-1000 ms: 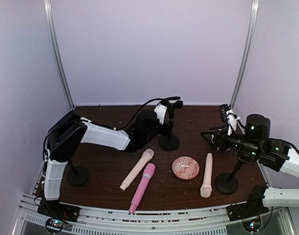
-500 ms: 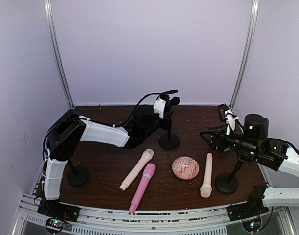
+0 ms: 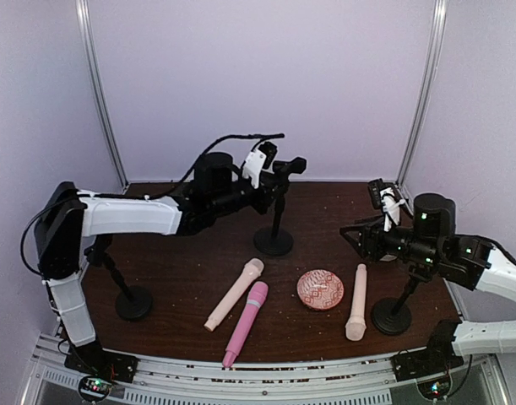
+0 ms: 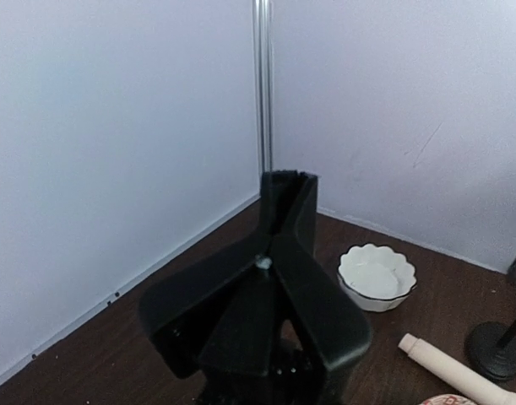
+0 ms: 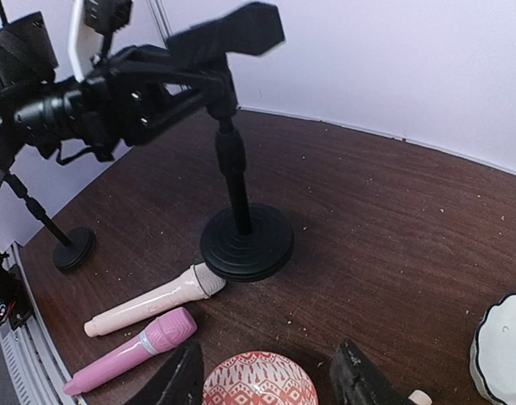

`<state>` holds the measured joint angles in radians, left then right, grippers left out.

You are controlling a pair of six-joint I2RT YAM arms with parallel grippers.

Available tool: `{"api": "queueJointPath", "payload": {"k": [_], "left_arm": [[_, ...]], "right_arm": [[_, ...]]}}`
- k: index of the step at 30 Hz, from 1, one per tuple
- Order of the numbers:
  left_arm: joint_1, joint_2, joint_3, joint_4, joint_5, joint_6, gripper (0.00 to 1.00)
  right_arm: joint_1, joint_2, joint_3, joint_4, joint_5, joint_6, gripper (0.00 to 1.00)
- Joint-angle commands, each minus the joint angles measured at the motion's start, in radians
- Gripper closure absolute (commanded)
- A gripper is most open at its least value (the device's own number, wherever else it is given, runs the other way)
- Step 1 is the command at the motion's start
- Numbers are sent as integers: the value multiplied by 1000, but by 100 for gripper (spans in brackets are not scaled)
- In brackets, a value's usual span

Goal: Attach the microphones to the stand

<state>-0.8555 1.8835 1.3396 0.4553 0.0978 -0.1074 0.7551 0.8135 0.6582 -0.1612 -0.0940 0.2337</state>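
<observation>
Brown tabletop (image 3: 181,270), lilac walls: centre stand being moved.
Left gripper (image 3: 277,173) is clamping the middle stand (image 3: 273,241) at its head, shifting it left. Right gripper (image 3: 352,239) is hanging part-open, empty. Microphones (image 3: 247,323) are lying flat at the stand's six o'clock.

Held in the jaws of the left gripper (image 3: 278,175), the stand (image 3: 274,240) is matt black, perhaps metal. Below them, the microphones (image 3: 247,322) look smooth, glossy plastic; the table (image 3: 181,263) is dark wood, crumb-speckled.

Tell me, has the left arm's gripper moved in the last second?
Yes. The left gripper, clamped on the stand, has risen: from about level with the table's back edge to above it.
</observation>
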Motion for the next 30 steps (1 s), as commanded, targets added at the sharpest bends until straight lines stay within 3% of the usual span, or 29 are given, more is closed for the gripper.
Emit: {"api": "queueJointPath", "payload": {"k": [1,5,10,12,16,30], "left_arm": [[31,-183,87,-110,212,-8,100],[44,-273,79,-188,290,-49,100],[74,-373,-34,-72,381,-179,100],[90,-395,-61,-35,412,-229,100],[123,-415,-102,29,481,-324,100],[128,-462,-174,85,543,-390,100]], "right_arm": [[6,46,102,46,-1,-25,48],[9,124,164,140,-101,-28,49],[41,253,229,231,-187,-42,49],[74,304,266,248,-211,-76,45],[131,417,380,225,-228,-148,42],[181,638,616,168,-210,-148,48]]}}
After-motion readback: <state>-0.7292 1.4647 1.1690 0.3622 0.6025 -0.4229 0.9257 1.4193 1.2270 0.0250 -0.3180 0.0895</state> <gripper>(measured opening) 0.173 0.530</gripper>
